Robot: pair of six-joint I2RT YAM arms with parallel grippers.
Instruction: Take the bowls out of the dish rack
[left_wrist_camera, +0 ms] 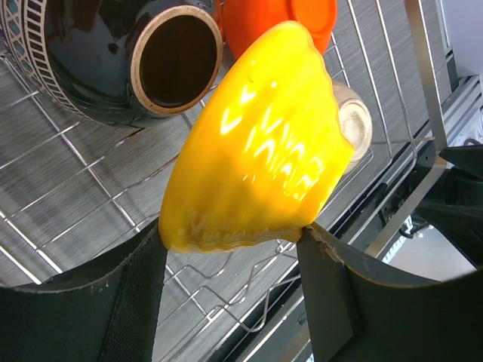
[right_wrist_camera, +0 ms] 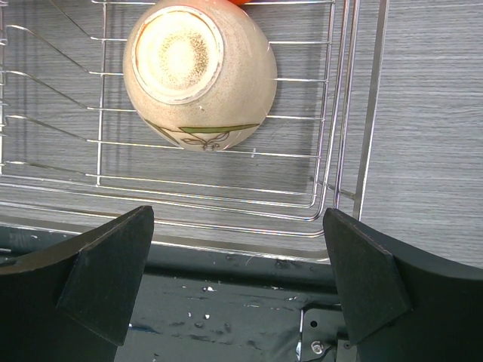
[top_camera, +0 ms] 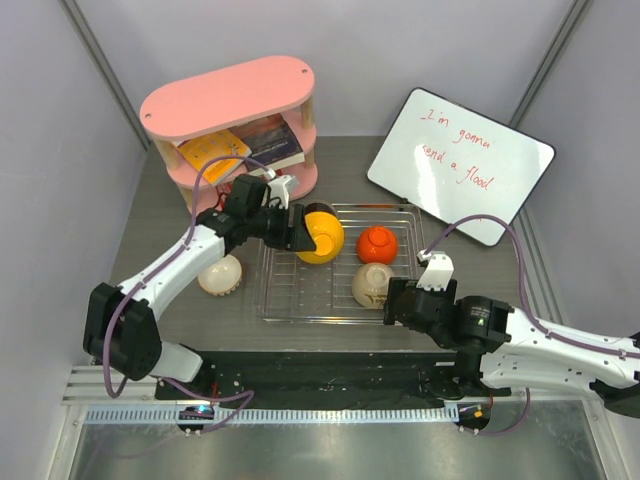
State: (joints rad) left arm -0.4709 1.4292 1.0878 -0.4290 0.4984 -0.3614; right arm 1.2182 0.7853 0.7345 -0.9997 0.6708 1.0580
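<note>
Light: bright, even, from overhead.
Glare: white streaks across the yellow bowl (left_wrist_camera: pixel 256 151), centre toward 12 o'clock.
Shadows: soft, faint beneath the dish rack (right_wrist_camera: pixel 341 113) wires.
Focus: sharp throughout.

A dark grey, wood-grained counter (top_camera: pixel 345 170) is closed in by 3 plain, pale lilac-grey walls: the back wall (top_camera: pixel 350 40), the left wall (top_camera: pixel 50 200) and the right wall (top_camera: pixel 600 150), with a slim metal post (top_camera: pixel 108 72) in each rear corner. At the back left stands a pink oval shelf (top_camera: pixel 228 95) with a yellow book (top_camera: pixel 210 150) and a dark book (top_camera: pixel 272 140) under its top board, and at the back right a whiteboard (top_camera: pixel 460 165) sits at an angle, with red handwriting reading "I'm gonna send a flood". The light is soft and even, and a ribbed aluminium rail (top_camera: pixel 330 412) runs along the near edge with a brushed metal sheet (top_camera: pixel 330 450) in front of it.
</note>
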